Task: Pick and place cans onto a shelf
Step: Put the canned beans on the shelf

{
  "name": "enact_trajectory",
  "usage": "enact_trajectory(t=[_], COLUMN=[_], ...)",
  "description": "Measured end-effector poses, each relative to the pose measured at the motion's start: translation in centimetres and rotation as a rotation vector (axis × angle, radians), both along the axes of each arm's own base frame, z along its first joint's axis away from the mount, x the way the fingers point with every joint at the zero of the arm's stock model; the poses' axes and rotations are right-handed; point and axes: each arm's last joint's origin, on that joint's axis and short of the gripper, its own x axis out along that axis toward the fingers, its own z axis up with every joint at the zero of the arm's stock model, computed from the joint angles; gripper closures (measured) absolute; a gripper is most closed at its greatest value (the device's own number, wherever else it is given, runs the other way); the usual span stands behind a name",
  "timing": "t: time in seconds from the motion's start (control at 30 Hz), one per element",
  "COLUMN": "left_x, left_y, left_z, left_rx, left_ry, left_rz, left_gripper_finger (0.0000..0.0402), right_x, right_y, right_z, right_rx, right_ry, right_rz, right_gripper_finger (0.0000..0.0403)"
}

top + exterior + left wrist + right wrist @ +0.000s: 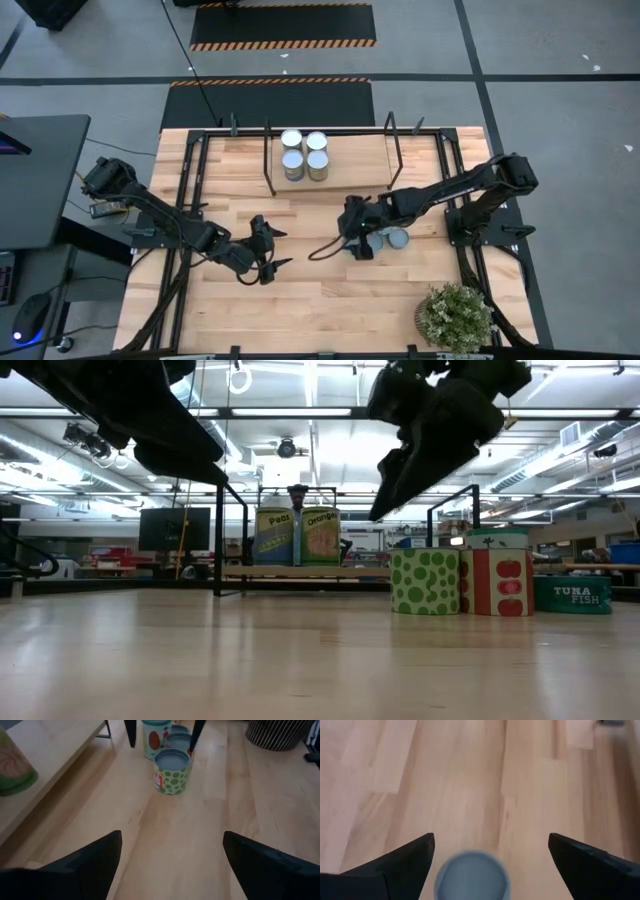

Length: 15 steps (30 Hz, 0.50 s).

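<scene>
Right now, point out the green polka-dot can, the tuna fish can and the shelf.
green polka-dot can [425, 582]: low view, side label.
tuna fish can [572, 595]: low view, teal side.
shelf [350, 160]: high view, bare board.

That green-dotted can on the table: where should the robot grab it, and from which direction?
Probably from straight above, squeezing the round side wall of the green-dotted can. It stands upright, and the right pincer hangs open over it. Another can crowds one side, so the fingers should avoid that gap.
</scene>
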Motion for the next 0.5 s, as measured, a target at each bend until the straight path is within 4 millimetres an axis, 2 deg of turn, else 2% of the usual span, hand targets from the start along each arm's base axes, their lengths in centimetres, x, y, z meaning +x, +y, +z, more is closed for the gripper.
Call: enact_trajectory(t=[0.23,0.5], left_x=[0.0,-0.1], left_y=[0.0,0.0], left_z=[0.0,-0.1], left_rx=[0.004,0.009], left_ry=[0.007,0.015], left_rz=[-0.002,-0.003], left_gripper_finger=[0.0047,0.0047], right_x=[0.5,0.4], right_y=[1.4,1.4], right_z=[-2.2,-4.3], right_rx=[-0.069,-0.07], right_ry=[0.058,0.176], right_rz=[-0.001,-0.023], right_gripper_finger=[0.0004,0.0006])
